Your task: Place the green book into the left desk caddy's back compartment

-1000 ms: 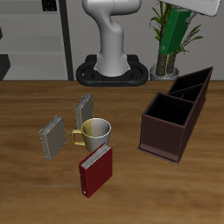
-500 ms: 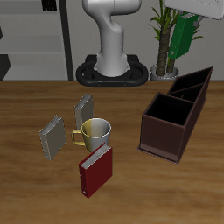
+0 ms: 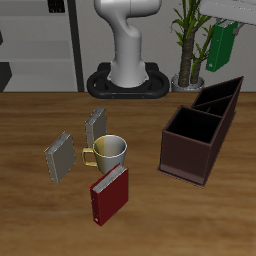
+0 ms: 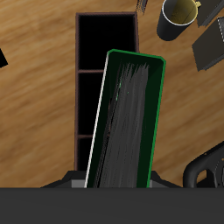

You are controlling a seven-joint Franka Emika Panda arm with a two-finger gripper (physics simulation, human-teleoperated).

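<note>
My gripper (image 3: 223, 24) is shut on the green book (image 3: 221, 47) and holds it high in the air, hanging nearly upright from the fingers. The left desk caddy (image 3: 195, 150), a dark brown open-topped box, stands on the table below and nearer the front edge. Its back compartment (image 3: 221, 98), with slanted side walls, is the end closest under the book. In the wrist view the green book (image 4: 128, 122) fills the middle and covers part of the caddy (image 4: 107, 39) beneath it. The gripper's fingers show in part there, on both sides of the book at the bottom of the view.
A pale mug (image 3: 111, 151) stands mid-table beside the caddy. A dark red book (image 3: 109, 193) leans nearer the front edge. Two grey books (image 3: 60, 156) (image 3: 95, 127) stand by the mug. The robot base (image 3: 126, 76) and a potted plant (image 3: 190, 45) are at the back.
My gripper has carried the green book sideways, away from the robot base and toward the spot above the caddy's taller end. The book now hangs more upright. Nothing on the table moved.
</note>
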